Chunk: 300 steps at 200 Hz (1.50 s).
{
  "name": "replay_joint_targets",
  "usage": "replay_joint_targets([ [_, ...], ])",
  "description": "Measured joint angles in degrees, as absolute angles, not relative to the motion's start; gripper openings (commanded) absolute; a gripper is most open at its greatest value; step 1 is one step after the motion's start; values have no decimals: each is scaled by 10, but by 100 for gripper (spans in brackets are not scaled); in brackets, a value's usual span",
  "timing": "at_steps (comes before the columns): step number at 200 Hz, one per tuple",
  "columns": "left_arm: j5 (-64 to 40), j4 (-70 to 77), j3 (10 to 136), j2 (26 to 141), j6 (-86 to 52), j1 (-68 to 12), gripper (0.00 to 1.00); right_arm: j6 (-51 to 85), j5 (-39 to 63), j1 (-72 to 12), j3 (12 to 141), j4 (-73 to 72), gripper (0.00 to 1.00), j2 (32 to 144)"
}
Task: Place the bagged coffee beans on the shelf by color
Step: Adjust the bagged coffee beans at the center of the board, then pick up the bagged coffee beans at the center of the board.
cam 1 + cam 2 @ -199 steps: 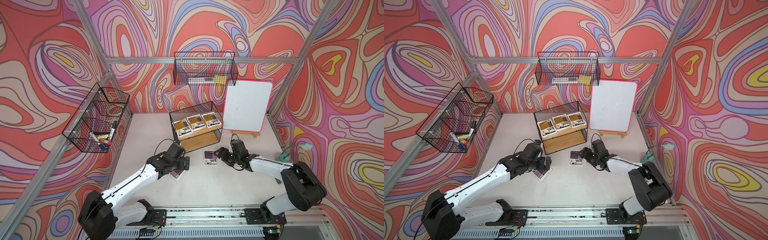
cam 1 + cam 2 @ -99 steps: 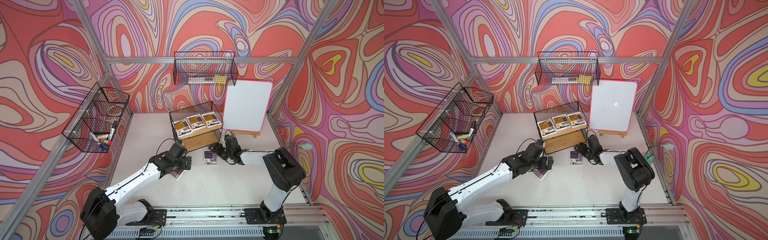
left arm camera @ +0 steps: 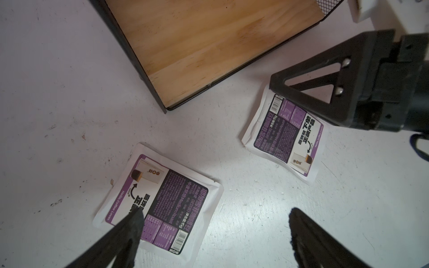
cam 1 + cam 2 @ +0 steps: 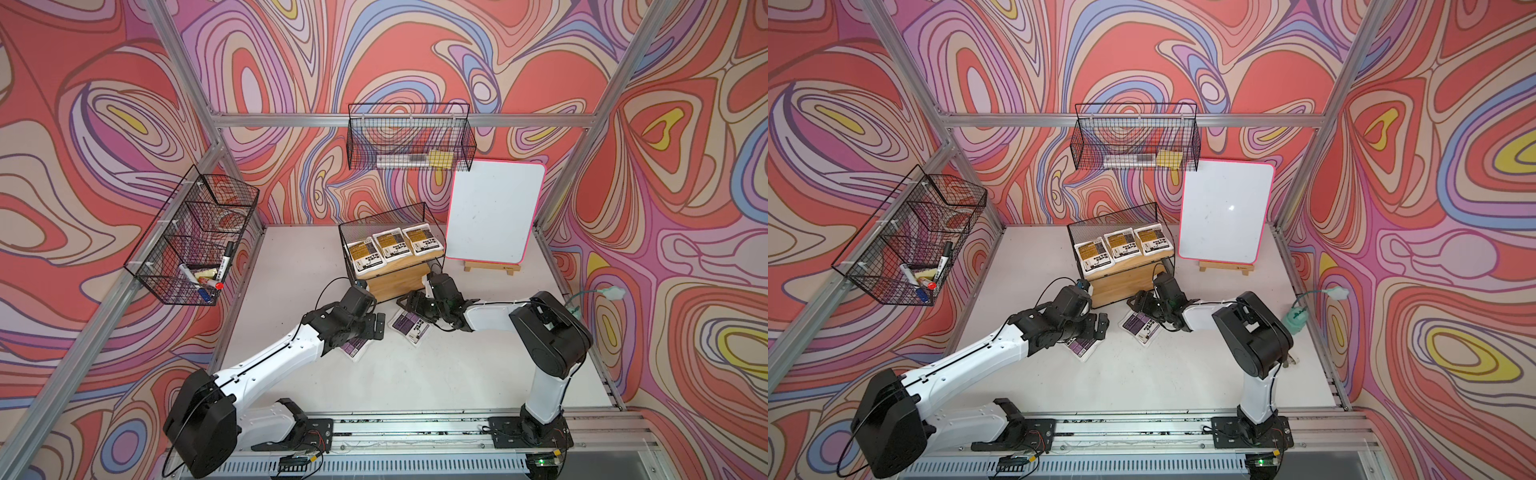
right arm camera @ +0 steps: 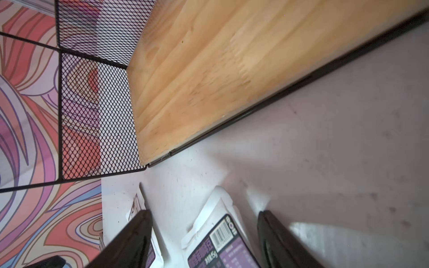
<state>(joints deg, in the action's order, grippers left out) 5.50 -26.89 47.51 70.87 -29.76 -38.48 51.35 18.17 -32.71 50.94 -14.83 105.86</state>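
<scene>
Table (image 4: pixel 415 386): white, carries everything.
Shelf (image 4: pixel 399 282), two wooden boards: three yellow-orange pouches (image 4: pixel 390 246) fill the upper board; the lower board's visible part is bare.
Purple pouch (image 4: pixel 411 326): flat on the table at the shelf's 6 o'clock.
Second purple pouch (image 3: pixel 160 201): likewise, at 7 o'clock.
Right hand (image 5: pixel 204 232): open, straddling the first pouch's barcode end; better lowered flush before pinching.
Left hand (image 3: pixel 216 214): open over the second.

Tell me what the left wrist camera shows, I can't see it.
A purple coffee bag lies on the white table under the left gripper's open fingers; a second bag lies under the right gripper, near the wooden shelf board.
</scene>
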Motion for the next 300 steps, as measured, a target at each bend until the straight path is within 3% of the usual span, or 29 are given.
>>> replay_joint_targets([
  [73,74,-251,481,771,-269,-413,99,529,163,-326,438,-103,75,863],
  [146,139,-209,528,874,-224,-454,99,593,198,-326,246,-86,75,782],
  [300,204,-161,558,996,-194,-465,99,649,258,-326,218,-262,74,857],
])
